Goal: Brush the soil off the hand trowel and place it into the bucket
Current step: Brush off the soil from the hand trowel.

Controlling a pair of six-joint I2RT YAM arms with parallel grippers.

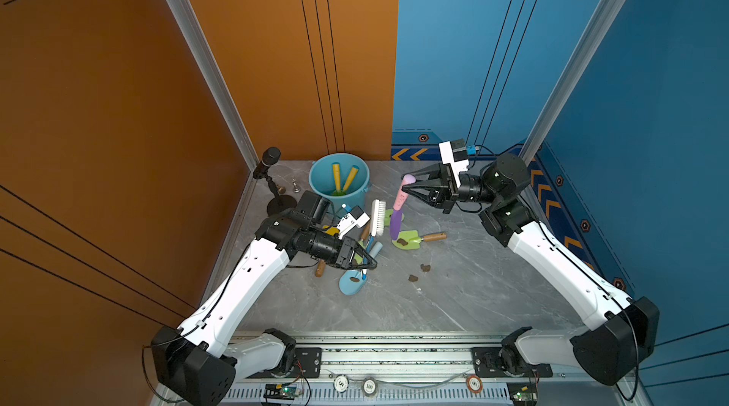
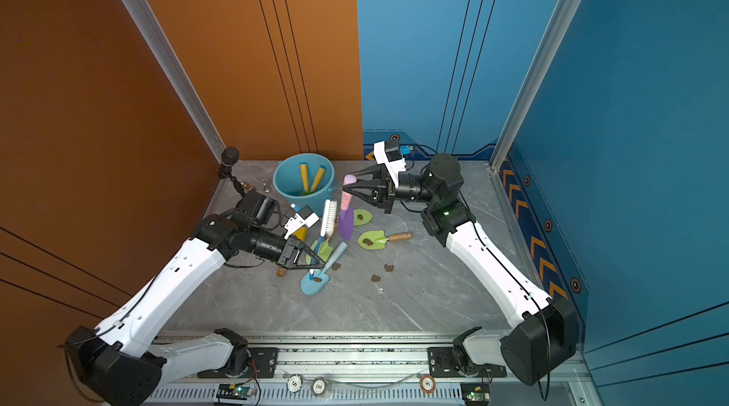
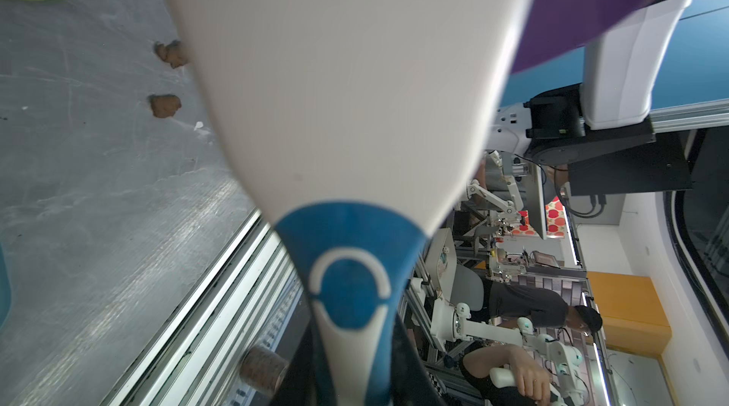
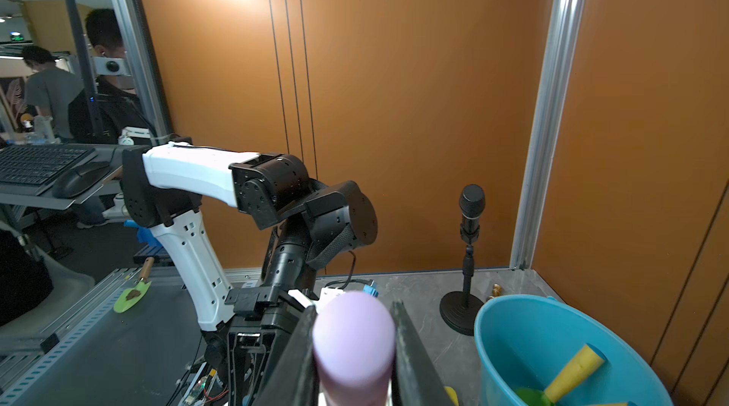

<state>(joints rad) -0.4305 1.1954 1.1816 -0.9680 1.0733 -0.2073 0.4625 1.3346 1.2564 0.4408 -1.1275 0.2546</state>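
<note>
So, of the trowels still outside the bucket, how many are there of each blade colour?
Purple-bladed trowel: 1
Light-blue trowel: 1
Green-bladed trowels: 3 (the wooden-handled one, one beside the purple blade, one partly hidden by the left gripper)
Yellow-bladed trowel: 1
Total: 6

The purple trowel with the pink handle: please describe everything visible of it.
A plastic-looking hand trowel: pointed purple blade, pink dotted handle with a pale lilac rounded end. The right gripper, shut on the handle's top, holds it nearly upright, blade down, over the grey table. Its blade looks clean. The white-bristled brush is close beside it; contact is unclear.
</note>
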